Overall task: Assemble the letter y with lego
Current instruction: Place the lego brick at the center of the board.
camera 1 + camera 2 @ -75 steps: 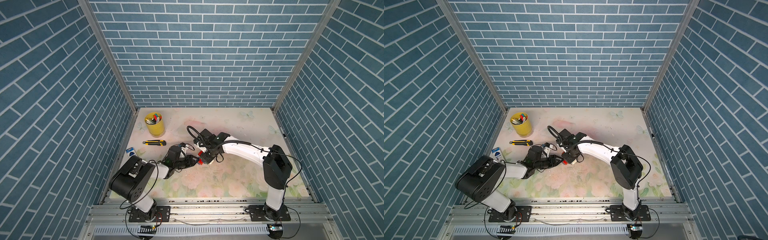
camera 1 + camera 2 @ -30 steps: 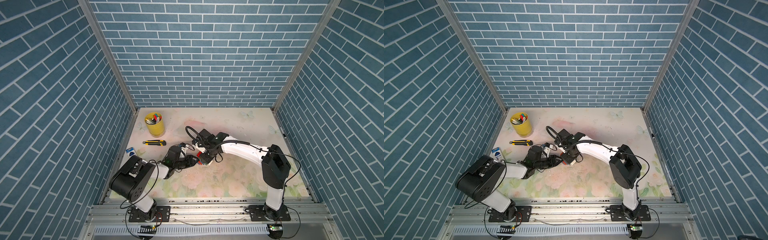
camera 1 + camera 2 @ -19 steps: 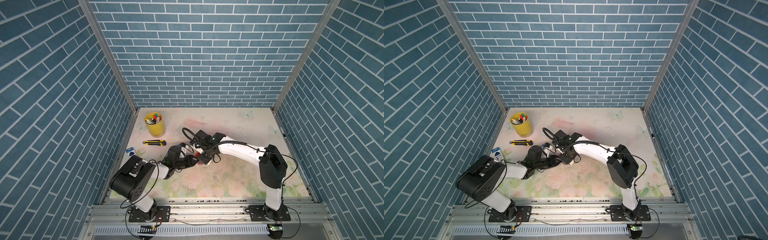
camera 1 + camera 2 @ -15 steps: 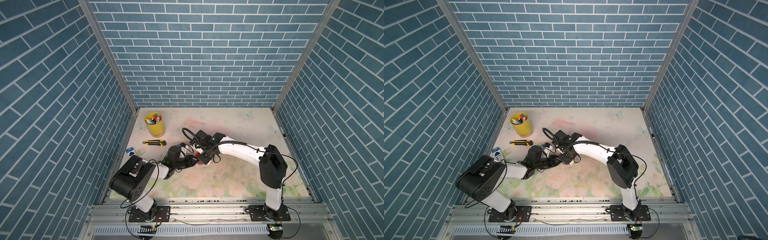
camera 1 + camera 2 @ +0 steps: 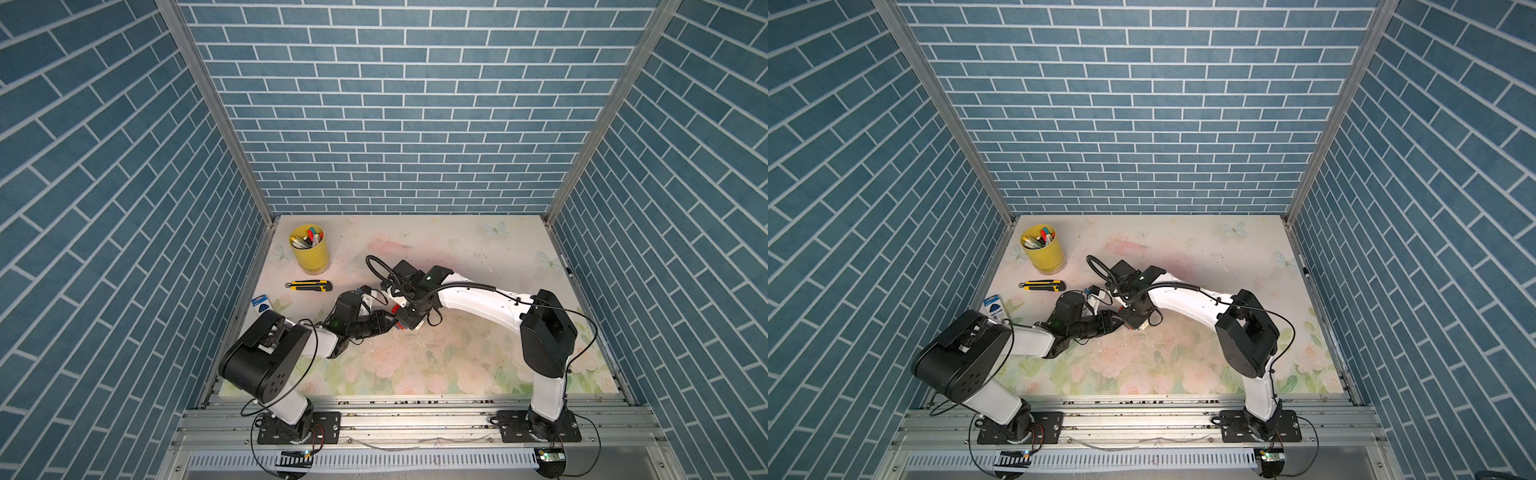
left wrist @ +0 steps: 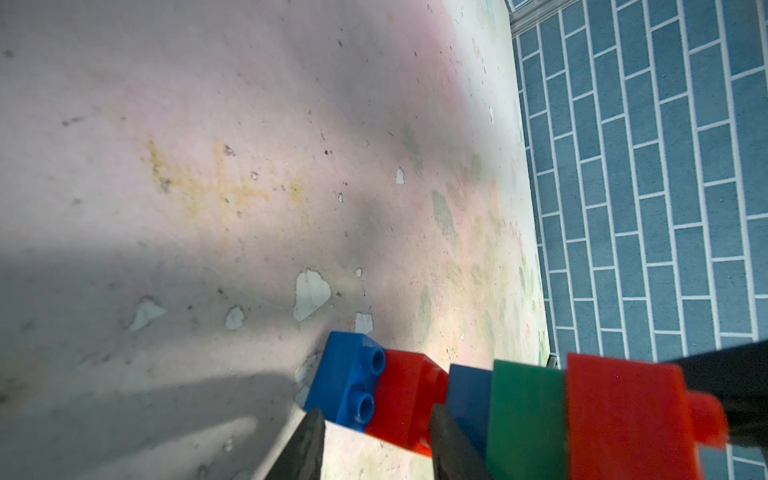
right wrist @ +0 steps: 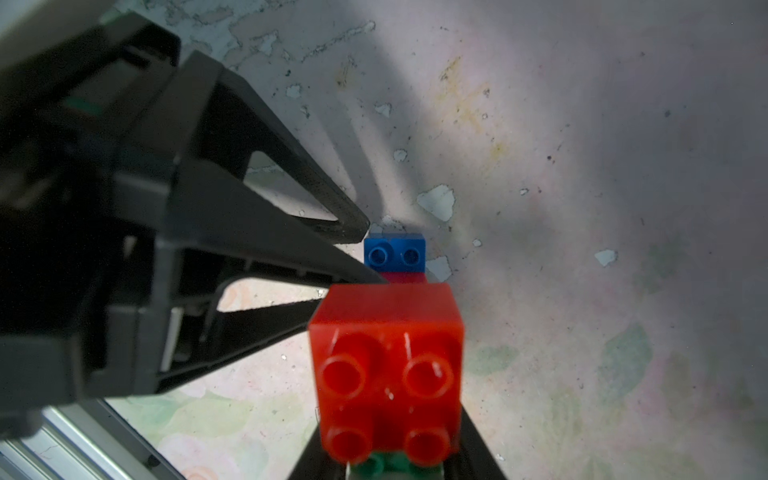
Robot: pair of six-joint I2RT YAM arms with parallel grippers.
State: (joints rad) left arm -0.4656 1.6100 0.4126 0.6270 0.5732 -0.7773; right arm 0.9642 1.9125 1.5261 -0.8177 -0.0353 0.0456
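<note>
The lego forms one row in the left wrist view: a blue brick (image 6: 349,382), a red brick (image 6: 403,399), another blue (image 6: 467,399), a green (image 6: 525,419) and a second red (image 6: 623,419). My left gripper (image 6: 376,444) is shut on the blue and red pair at one end. My right gripper (image 7: 390,465) is shut on the other end, under the near red brick (image 7: 386,374). Both halves touch; I cannot tell whether they are locked into the letter y. In both top views the grippers meet at mid-table (image 5: 397,322) (image 5: 1127,322), hiding most of the bricks.
A yellow cup of pens (image 5: 309,253) stands at the back left, with a yellow utility knife (image 5: 308,285) in front of it. A small blue pack (image 5: 261,301) lies by the left wall. The flowered table top (image 5: 457,365) stretches to the right.
The right wrist has shifted a little to the left, toward the left gripper. The left arm has stayed put. Both grips are unchanged.
</note>
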